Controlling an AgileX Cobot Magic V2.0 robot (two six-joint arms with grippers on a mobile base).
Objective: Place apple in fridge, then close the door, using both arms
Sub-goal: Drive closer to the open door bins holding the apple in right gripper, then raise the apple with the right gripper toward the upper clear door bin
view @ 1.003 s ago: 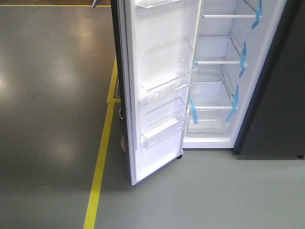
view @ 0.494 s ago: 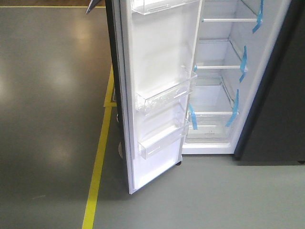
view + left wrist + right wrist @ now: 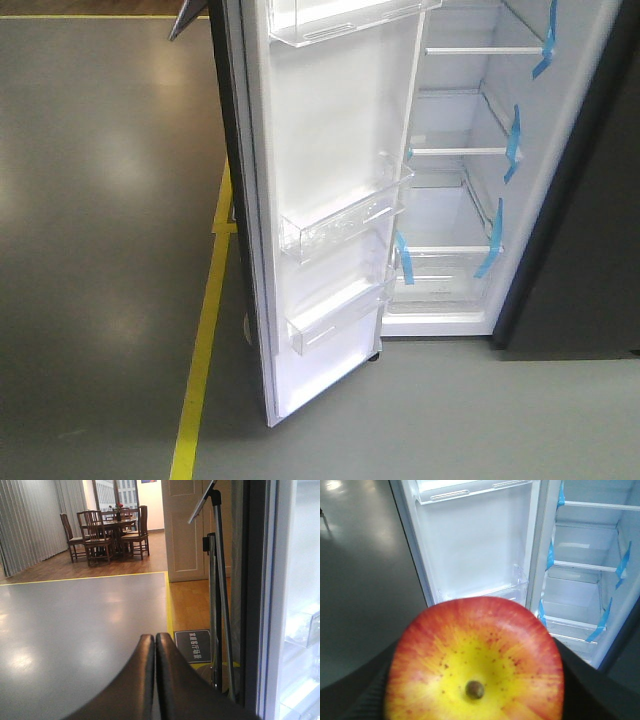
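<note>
Top of the door (image 3: 330, 130) cut off by the frame in the front view, uppermost clear bin (image 3: 345, 20) only half shown. Fridge (image 3: 455, 300) cropped above as well; white shelves and blue tape strips (image 3: 512, 140) readable down the right wall, bottom drawer blurred behind its clear front. Neither arm anywhere in that front view.

Over to the right wrist view: apple (image 3: 475, 660) filling the lower half, red rim, yellow centre, stem end towards the lens, bottom sliced off by the frame. Right fingers (image 3: 602, 695) almost wholly hidden behind it, just dark slivers on both sides, clamped around the fruit. Apple held up in the air, outside the fridge, facing the open door and the shelves beyond.

Left wrist view now: left fingers (image 3: 172, 680) pressed flat together, tips touching, gripping nothing. Dark outer edge of the door just to the right, a thin metal stand (image 3: 220, 605) beside it, a small floor sign (image 3: 194, 646) at its foot.

Door swung wide, white liner facing out, middle bin (image 3: 345, 215) and lower bin (image 3: 335, 320) jutting towards the opening. Broad grey floor (image 3: 100, 250) left of the door, yellow line (image 3: 205, 330) running close along its foot.
</note>
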